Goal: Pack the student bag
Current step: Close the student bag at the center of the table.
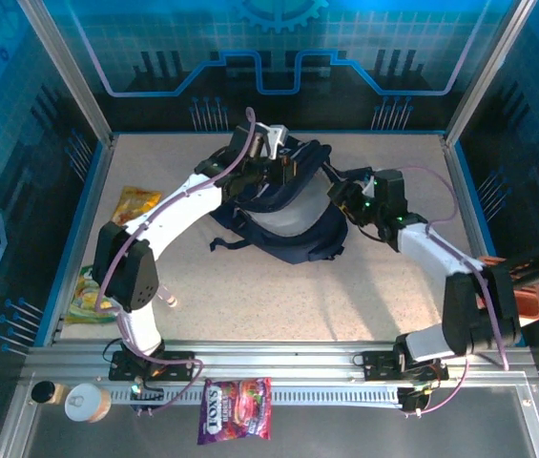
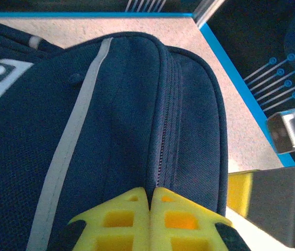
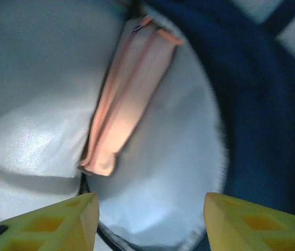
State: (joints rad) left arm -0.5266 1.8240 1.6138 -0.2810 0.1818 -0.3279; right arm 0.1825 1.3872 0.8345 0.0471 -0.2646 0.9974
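Observation:
The student bag (image 1: 283,215), dark navy, lies in the middle of the table with its mouth open and pale lining showing. My left gripper (image 1: 271,164) is at its far top edge. In the left wrist view the left gripper (image 2: 151,191) is shut, pinching a fold of the bag (image 2: 121,115) next to the zipper. My right gripper (image 1: 347,202) hovers at the bag's right side. In the right wrist view the right gripper (image 3: 150,201) stands open and holds nothing above the white lining (image 3: 173,172). A flat peach-pink pouch (image 3: 129,94) lies inside the bag, apart from the fingers.
A yellow snack packet (image 1: 135,203) and a green-yellow packet (image 1: 86,294) lie at the table's left. A purple candy bag (image 1: 236,410) and a round lid (image 1: 86,401) rest on the front rail. An orange tray (image 1: 528,298) sits at the right edge. Metal posts frame the table.

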